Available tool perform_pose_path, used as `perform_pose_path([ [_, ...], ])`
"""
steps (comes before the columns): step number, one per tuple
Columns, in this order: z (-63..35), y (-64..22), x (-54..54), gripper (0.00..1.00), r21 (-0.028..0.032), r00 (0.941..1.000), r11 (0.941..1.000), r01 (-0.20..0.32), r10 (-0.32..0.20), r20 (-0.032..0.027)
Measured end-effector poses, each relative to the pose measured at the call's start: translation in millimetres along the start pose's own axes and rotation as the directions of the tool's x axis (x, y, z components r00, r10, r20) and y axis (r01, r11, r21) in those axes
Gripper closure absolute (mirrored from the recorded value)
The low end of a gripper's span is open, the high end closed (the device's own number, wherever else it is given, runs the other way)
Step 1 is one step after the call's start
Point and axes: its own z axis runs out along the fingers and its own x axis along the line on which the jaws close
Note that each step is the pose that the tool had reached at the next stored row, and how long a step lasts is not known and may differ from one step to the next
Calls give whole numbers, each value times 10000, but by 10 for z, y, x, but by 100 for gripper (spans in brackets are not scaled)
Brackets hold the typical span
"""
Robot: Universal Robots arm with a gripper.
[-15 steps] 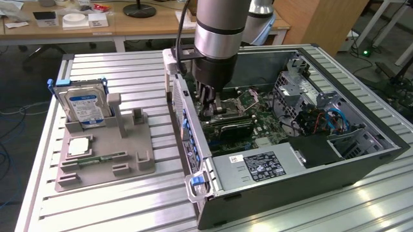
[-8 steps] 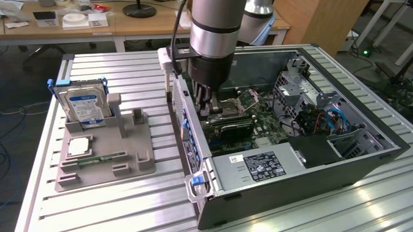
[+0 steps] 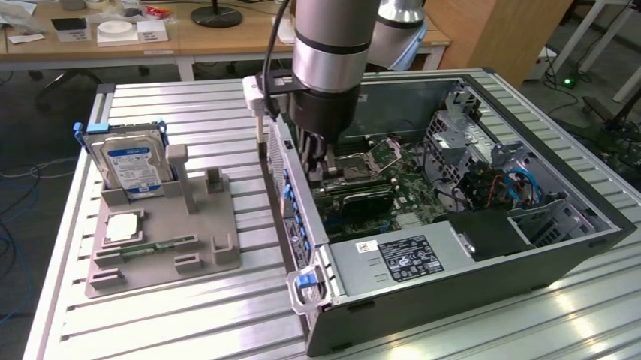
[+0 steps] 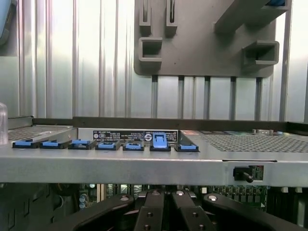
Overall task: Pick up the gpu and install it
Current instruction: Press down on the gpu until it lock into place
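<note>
A hard drive [image 3: 133, 161] stands upright in the gray holder [image 3: 200, 259], at nine o'clock from the open computer case [image 3: 586, 225]. The gripper [image 3: 320, 171] reaches down inside the case's near wall with its fingers [image 4: 153, 214] drawn together. The gpu [image 3: 365, 196] sits on the motherboard at the gripper's four o'clock. I cannot tell whether they touch.
</note>
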Motion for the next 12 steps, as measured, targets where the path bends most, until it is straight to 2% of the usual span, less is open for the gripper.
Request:
perform_pose_path([
  [6,53,1,2,89,-94,10000,10000,-1,1,-16],
  [7,74,-9,2,89,-93,10000,10000,1,-1,-9],
  [8,106,-25,1,89,-84,10000,10000,-3,3,21],
  [10,120,-92,2,89,-105,10000,9999,-8,8,5],
  [12,143,-166,3,89,-102,10000,9999,-6,6,9],
])
